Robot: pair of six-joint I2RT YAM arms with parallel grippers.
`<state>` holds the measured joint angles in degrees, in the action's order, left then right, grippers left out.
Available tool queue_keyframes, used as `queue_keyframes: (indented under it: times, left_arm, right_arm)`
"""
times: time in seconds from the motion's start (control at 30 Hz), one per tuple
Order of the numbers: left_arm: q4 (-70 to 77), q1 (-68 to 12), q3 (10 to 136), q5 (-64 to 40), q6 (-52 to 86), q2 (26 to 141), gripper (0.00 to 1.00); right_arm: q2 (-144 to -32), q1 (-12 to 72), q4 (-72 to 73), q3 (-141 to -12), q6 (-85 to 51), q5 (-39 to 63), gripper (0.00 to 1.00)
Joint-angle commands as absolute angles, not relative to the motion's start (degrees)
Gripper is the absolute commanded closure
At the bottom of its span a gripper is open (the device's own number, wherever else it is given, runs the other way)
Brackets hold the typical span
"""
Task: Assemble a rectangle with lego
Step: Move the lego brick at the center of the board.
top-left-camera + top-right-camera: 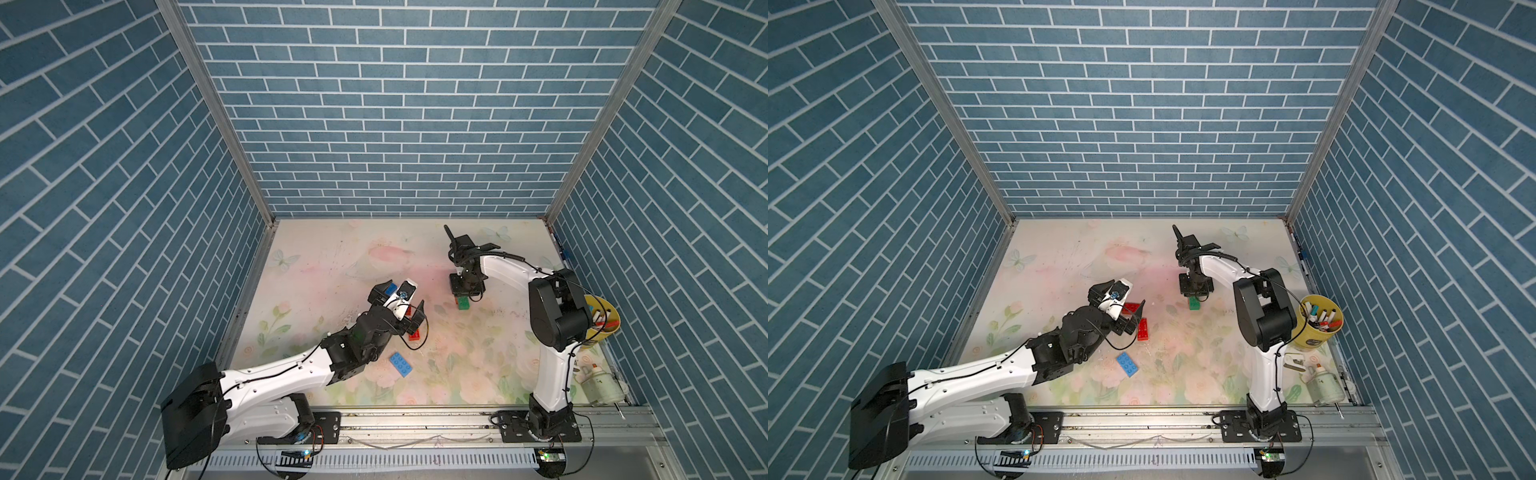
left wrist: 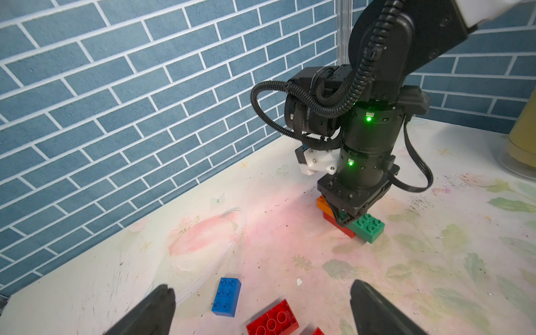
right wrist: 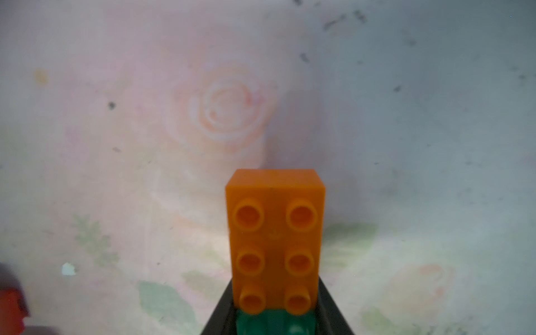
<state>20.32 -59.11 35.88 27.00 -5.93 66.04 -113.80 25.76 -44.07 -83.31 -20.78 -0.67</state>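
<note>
Now | right fingers [image 3: 220,319] pinch orange brick [image 3: 275,232], long axis seemingly along them | left fingers [image 2: 150,313] wide

Two arms: left arm [image 1: 282,370] stretched low and forward, left pincer [image 2: 261,288] spread wide (angled downward); right arm [image 1: 548,374] folded at the elbow, right pincer [image 2: 345,217] pointing straight down, clamped on lego [image 3: 275,232].

A robotics lab test cell: blue brick-print panels [image 1: 395,124] on aluminium posts [image 1: 220,116] wall in the flower-printed tabletop [image 1: 332,257] beyond and to both sides of the right pincer [image 1: 462,297]. Back toward its arm's base runs an aluminium mounting rail [image 1: 415,422] with a bare circuit board [image 1: 550,457].
</note>
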Motion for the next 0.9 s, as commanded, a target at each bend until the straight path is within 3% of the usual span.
queue_keyframes:
  times: [0.0, 0.23, 0.5, 0.6, 0.87]
  left_arm:
    - [20.3, -58.8, 37.5, 26.6, -5.7, 66.9, 0.0]
    - [19.9, -58.8, 38.3, 27.5, -4.1, 67.9, 0.0]
    - [18.0, -57.8, 39.5, 35.8, 3.8, 69.4, 0.0]
    - [15.9, -56.4, 41.0, 36.6, 8.6, 70.2, 0.0]
    - [5.1, -50.6, 47.3, 38.4, 22.3, 76.4, 0.0]
  right_arm:
    - [-115.6, 23.6, -45.2, -85.9, -21.2, -1.6, 0.81]
    - [-119.6, 21.7, -46.1, -89.4, -19.7, -2.9, 0.77]
    - [-114.5, 21.6, -46.1, -90.2, -19.6, -2.1, 0.38]
    - [-109.8, 21.6, -46.3, -90.3, -19.4, -0.5, 0.29]
    - [-94.7, 22.9, -46.5, -83.3, -21.0, 4.7, 0.27]
